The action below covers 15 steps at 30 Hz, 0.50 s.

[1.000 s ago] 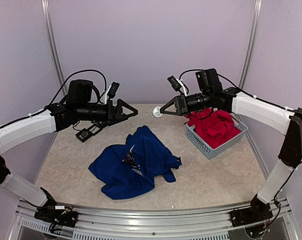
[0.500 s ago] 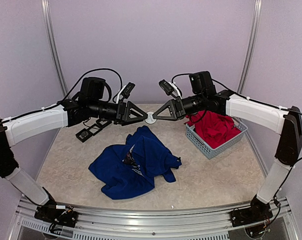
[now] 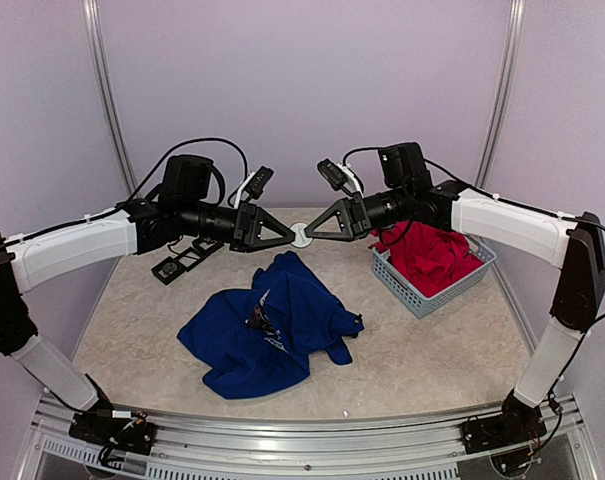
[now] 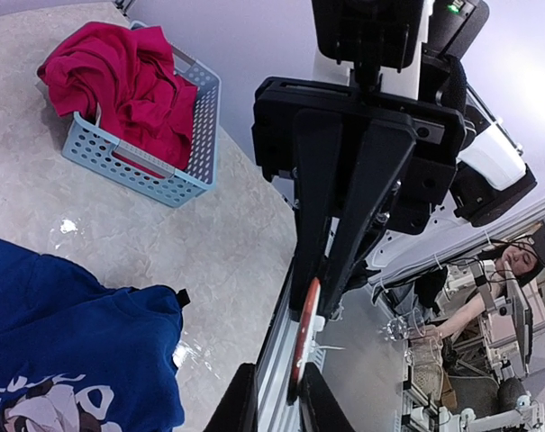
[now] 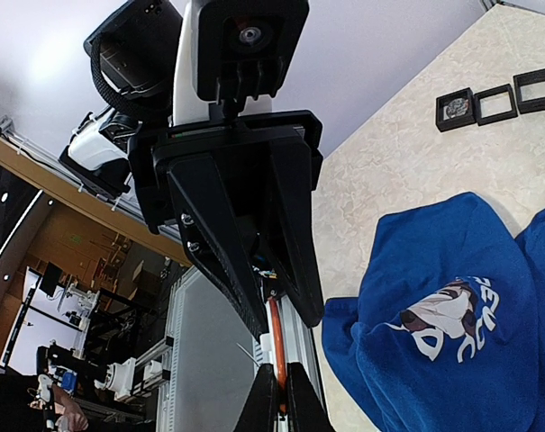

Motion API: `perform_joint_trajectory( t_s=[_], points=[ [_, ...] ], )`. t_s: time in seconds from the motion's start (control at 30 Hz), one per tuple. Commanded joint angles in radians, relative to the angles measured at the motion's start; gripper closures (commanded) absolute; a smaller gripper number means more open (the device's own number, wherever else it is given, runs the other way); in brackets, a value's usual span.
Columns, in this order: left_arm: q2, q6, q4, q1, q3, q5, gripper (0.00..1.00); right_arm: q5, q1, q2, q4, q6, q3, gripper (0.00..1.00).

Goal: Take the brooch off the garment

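The brooch (image 3: 300,237), a small round disc with a red-orange rim, hangs in mid-air between both grippers, above the back of the table. My right gripper (image 3: 312,232) is shut on one edge of it; its wrist view shows the brooch (image 5: 277,346) pinched edge-on between the right gripper's (image 5: 280,396) jaws. My left gripper (image 3: 288,238) faces it from the left. In the left wrist view the brooch (image 4: 303,337) sits between the left gripper's (image 4: 279,396) narrowed jaws, against one finger, with a thin gap beside the other. The garment (image 3: 267,325), a crumpled royal-blue T-shirt, lies on the table below.
A blue plastic basket (image 3: 402,288) at the right holds a red garment (image 3: 432,250). Small black square frames (image 3: 177,262) lie at the back left. An aluminium rail (image 3: 302,440) runs along the near edge.
Both arms swung inward until their tips met over the table's back. The left jaws went from wide open to narrow around the brooch that the right gripper holds.
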Motion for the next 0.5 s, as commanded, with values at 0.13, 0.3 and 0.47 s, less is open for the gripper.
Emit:
perform_joint_trajectory(
  t_s=[0.13, 0.3, 0.47],
  points=[
    [0.014, 0.008, 0.006, -0.017, 0.02, 0.002, 1.0, -0.004, 0.006, 0.02, 0.0, -0.005, 0.011, 1.0],
    [-0.006, -0.024, 0.049, -0.004, -0.01, -0.015, 1.0, 0.074, 0.006, -0.004, -0.009, -0.024, 0.001, 0.77],
    [-0.037, -0.053, 0.077, 0.019, -0.052, -0.027, 1.0, 0.152, 0.009, -0.042, 0.02, -0.04, -0.039, 0.48]
  ],
)
